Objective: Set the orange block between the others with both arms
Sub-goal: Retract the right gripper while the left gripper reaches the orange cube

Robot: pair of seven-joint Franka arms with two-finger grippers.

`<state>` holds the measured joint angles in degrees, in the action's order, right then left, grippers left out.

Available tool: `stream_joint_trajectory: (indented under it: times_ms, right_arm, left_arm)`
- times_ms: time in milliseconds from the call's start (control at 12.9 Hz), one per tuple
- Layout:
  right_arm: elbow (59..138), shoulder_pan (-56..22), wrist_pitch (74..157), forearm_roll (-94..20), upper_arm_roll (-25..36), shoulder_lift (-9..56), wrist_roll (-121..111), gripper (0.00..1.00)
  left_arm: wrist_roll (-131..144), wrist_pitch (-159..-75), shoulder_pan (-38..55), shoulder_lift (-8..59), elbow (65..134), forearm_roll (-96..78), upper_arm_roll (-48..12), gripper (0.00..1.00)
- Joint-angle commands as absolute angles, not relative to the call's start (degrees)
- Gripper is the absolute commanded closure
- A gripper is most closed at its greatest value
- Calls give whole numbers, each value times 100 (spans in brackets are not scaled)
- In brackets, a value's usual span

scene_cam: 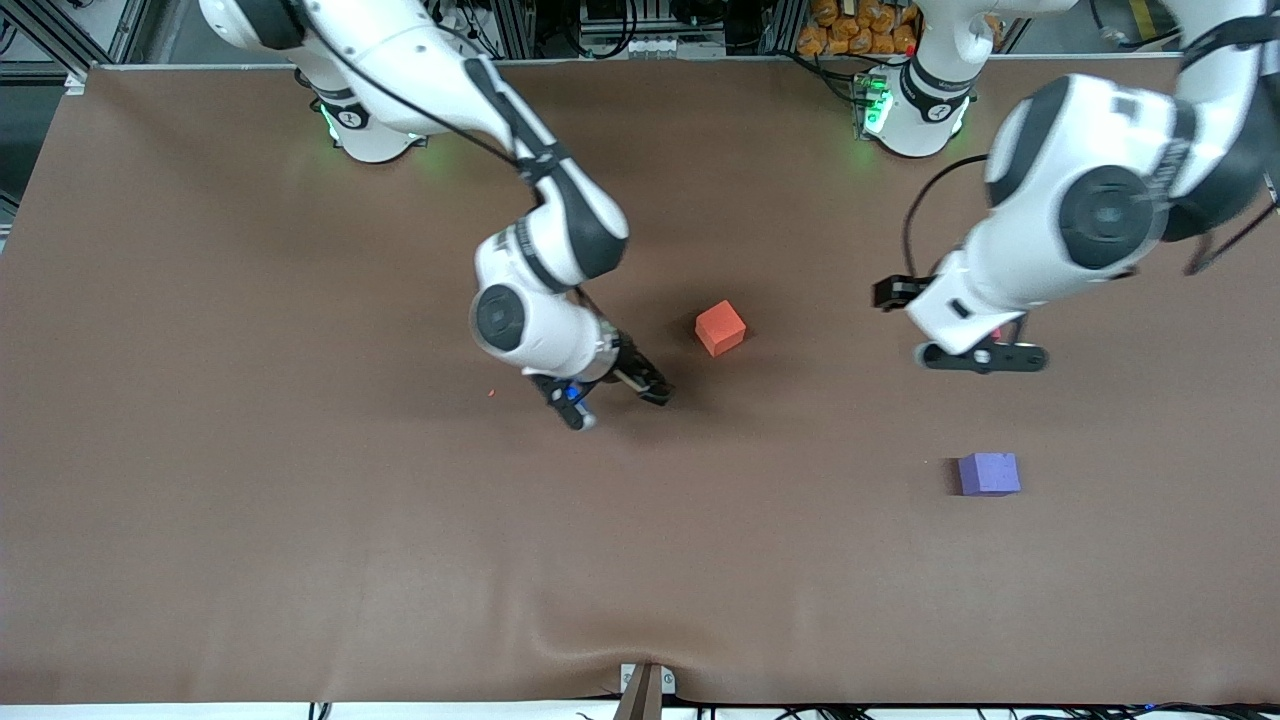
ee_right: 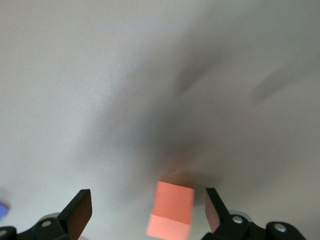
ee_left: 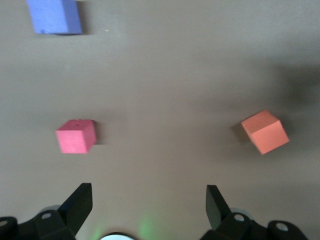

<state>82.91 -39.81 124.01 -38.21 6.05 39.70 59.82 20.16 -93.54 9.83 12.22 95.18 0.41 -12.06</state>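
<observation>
The orange block (scene_cam: pixel 720 328) lies free on the brown table (scene_cam: pixel 300 500), and nothing grips it. My right gripper (scene_cam: pixel 615 400) hangs open just beside it, toward the right arm's end. In the right wrist view the block (ee_right: pixel 171 210) shows blurred between the spread fingers (ee_right: pixel 77 207), touching neither. The purple-blue cube (scene_cam: pixel 989 473) sits toward the left arm's end, nearer the front camera. My left gripper (scene_cam: pixel 975 345) hovers open over the pinkish-red cube (scene_cam: pixel 995 333), which is mostly hidden there. The left wrist view shows the pinkish-red cube (ee_left: pixel 76 136), the purple-blue cube (ee_left: pixel 54 16) and the orange block (ee_left: pixel 265 131), with the left gripper (ee_left: pixel 147 200) holding nothing.
The brown cloth covers the whole table, with a slight wrinkle at its front edge (scene_cam: pixel 640 650). A tiny red speck (scene_cam: pixel 491 392) lies near the right gripper. Both arm bases (scene_cam: pixel 365 125) stand along the table's back edge.
</observation>
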Motion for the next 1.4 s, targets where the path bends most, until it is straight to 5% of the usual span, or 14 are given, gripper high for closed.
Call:
stream_joint_trajectory:
  times_ms: [0, 543, 1318]
  right_arm:
    - [8394, -3281, 11665, -3587, 483, 3482, 5555, 0]
    - [8394, -1549, 10399, -1952, -429, 2717, 4811, 0]
    - [8429, -449, 8922, -651, -457, 1662, 1479, 0]
  left_arm:
    - [2731, -9790, 1387, 1248, 9913, -53, -1204, 0]
    - [4759, -10774, 2231, 1879, 10362, -44, -1204, 0]
    - [8409, -12779, 2918, 2891, 10345, 0, -1195, 0]
